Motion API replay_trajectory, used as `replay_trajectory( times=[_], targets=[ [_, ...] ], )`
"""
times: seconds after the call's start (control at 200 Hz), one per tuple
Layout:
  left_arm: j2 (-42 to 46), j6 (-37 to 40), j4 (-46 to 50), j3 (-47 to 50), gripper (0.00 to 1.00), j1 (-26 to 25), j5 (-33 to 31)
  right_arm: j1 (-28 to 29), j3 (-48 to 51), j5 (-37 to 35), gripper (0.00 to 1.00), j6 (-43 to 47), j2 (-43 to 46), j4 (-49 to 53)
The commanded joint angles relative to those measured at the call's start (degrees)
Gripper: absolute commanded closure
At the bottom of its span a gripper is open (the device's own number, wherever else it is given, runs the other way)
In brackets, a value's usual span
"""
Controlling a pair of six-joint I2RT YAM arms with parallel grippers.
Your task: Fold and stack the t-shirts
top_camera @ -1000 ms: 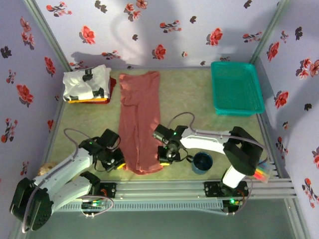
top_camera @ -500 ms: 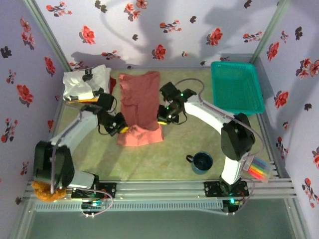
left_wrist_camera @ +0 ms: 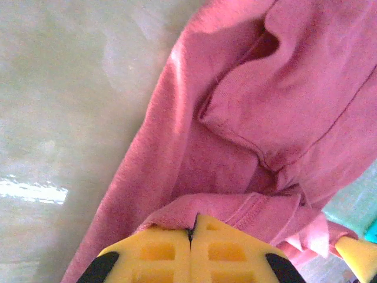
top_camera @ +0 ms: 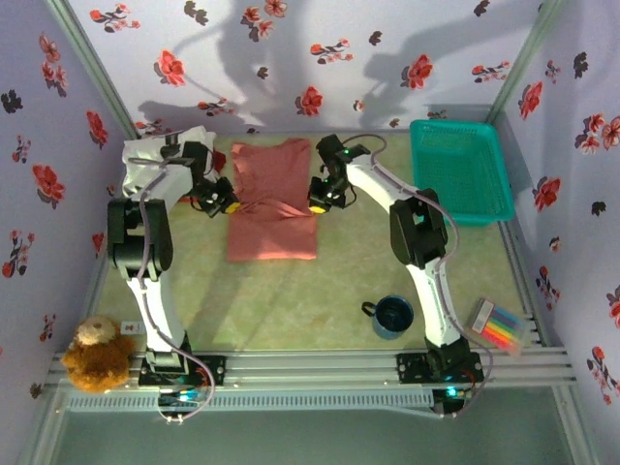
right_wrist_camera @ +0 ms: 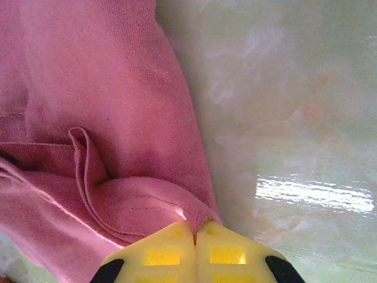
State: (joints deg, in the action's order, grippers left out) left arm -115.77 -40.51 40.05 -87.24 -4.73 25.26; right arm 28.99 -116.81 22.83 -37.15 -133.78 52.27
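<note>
The salmon-pink t-shirt (top_camera: 272, 199) lies in the middle of the table, its near part folded up over itself. My left gripper (top_camera: 226, 202) is shut on its left edge, and the hem (left_wrist_camera: 224, 207) is pinched between the yellow pads. My right gripper (top_camera: 318, 200) is shut on the right edge, with a fold of pink cloth (right_wrist_camera: 177, 203) caught between its pads. At the far left a white t-shirt with black marks (top_camera: 165, 160) rests on a yellow one (top_camera: 160, 196) and a red one (top_camera: 220, 160).
A teal mesh basket (top_camera: 459, 170) stands at the far right. A dark blue mug (top_camera: 392, 316) sits near the front, a packet of coloured markers (top_camera: 501, 329) to its right. A teddy bear (top_camera: 95, 352) sits at the front left corner.
Both grippers have carried the shirt's near end away from the arm bases toward the far end, folding it over. The arms now stretch out far across the table.
</note>
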Motion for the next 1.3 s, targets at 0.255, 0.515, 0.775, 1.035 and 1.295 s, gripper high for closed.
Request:
replay_trajectory(
  times=[0.255,0.515,0.775,1.035,1.295],
  targets=[
    [-0.4,2.6,1.1,-2.2,1.00,1.4,2.8,-1.2,-4.7,1.8,1.00,1.8,-1.1,2.8],
    [-4.6,1.3,1.3,-6.9,0.75,2.7,5.4,-3.6,-10.5,2.5,0.86,3.0,-6.0,1.5],
    [-0.5,-0.7,-1.2,-5.9,0.58,2.9,5.0,-4.7,-9.8,1.0,0.59,6.1,-1.6,5.1],
    [2.1,3.0,-0.4,-1.3,0.53,0.0,1.4,-4.3,-2.6,3.0,0.58,6.1,1.3,0.4],
    [-1.5,6.5,2.2,-5.4,0.51,-0.9,-2.0,-4.1,-10.0,6.6,0.55,8.2,-5.5,1.4]
  ],
)
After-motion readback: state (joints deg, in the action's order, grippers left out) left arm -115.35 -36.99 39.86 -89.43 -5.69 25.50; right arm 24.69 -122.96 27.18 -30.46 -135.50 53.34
